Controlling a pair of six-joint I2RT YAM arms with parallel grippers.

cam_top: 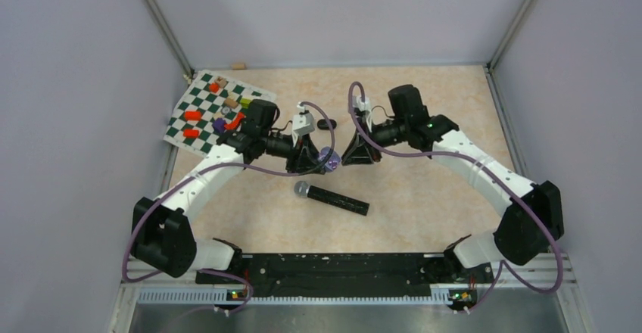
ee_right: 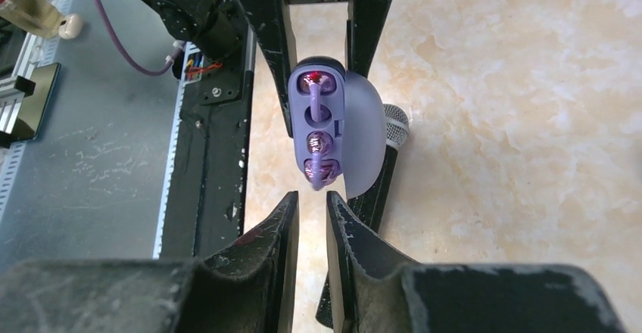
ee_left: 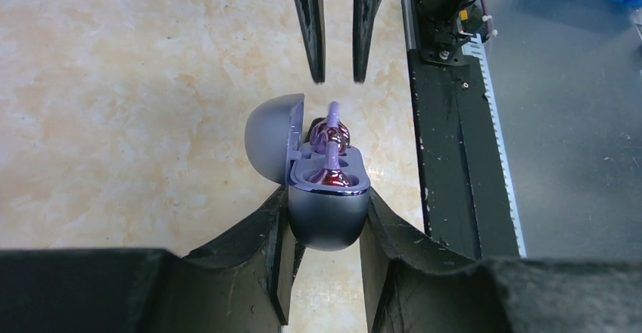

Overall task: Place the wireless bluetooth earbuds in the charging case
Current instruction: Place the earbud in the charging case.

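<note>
My left gripper is shut on the purple charging case and holds it off the table with its lid swung open. One purple earbud sits in the near slot. Another purple earbud rests in the far slot with its stem sticking out. My right gripper faces the case from the other side. Its jaws stand a narrow gap apart with nothing between them, just short of that earbud's stem. From the top view the two grippers meet at the case.
A black microphone lies on the table just in front of the grippers. A small black oval object sits behind them. A green checkered mat with several coloured blocks lies at the back left. The black base rail runs along the near edge.
</note>
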